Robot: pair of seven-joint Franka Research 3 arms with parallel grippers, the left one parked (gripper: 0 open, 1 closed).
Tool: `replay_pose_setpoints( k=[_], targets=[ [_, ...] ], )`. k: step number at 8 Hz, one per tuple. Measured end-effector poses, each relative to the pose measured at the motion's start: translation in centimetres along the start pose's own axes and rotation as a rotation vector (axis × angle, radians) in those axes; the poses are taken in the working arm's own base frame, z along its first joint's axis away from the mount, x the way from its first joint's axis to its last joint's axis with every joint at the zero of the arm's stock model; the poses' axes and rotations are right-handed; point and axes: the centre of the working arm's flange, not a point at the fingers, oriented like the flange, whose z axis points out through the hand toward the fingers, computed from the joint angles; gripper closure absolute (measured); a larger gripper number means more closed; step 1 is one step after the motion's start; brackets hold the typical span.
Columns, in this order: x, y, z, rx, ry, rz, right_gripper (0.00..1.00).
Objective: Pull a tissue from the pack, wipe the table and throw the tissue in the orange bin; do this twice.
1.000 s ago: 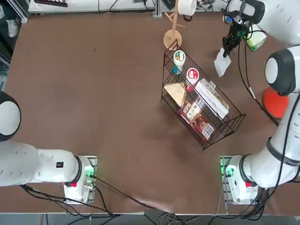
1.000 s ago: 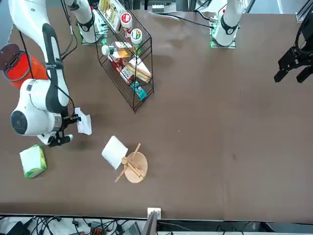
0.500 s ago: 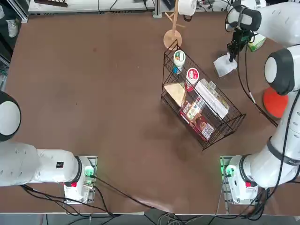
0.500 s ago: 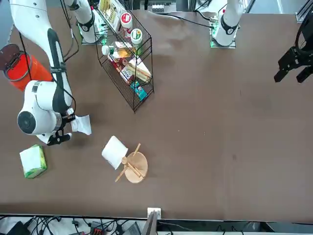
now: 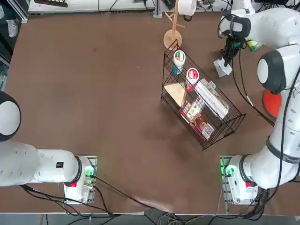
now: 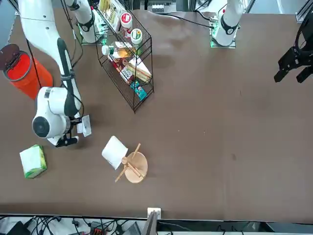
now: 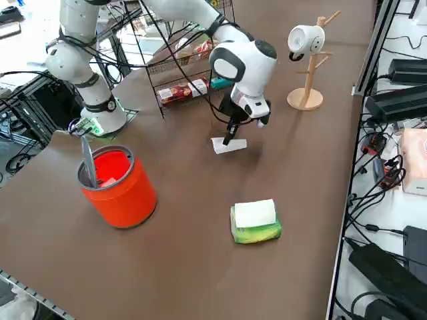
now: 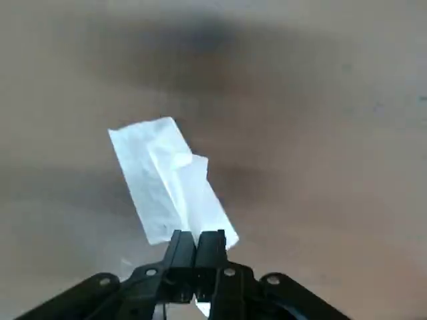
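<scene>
Table [image 5: 93, 93]: matte dark-brown top, bordered by cables and equipment at its edges. On it stand a black wire basket [image 5: 201, 105] holding packets, and a wooden stand [image 5: 172, 37] carrying a white mug. The right hand [image 7: 230, 138] points down at the table between basket and pack, clenched on a white tissue [image 8: 170, 177] whose free part hangs above the surface. The pack [image 7: 255, 221], green with a white top, lies near the hand, apart from it. The orange bin [image 7: 115, 180] stands well apart, nearer the arm's base.
</scene>
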Motion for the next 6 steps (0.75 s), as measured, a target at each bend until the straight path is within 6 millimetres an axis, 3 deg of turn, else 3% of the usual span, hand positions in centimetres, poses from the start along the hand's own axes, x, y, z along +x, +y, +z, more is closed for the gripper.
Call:
replay_pose_setpoints(
  k=[2,6],
  targets=[
    [0.2,-1.2,0.2,-0.009,0.015,0.024,0.99],
    [-0.2,-2.7,2.4,-0.017,0.016,0.074,0.99]
  ],
)
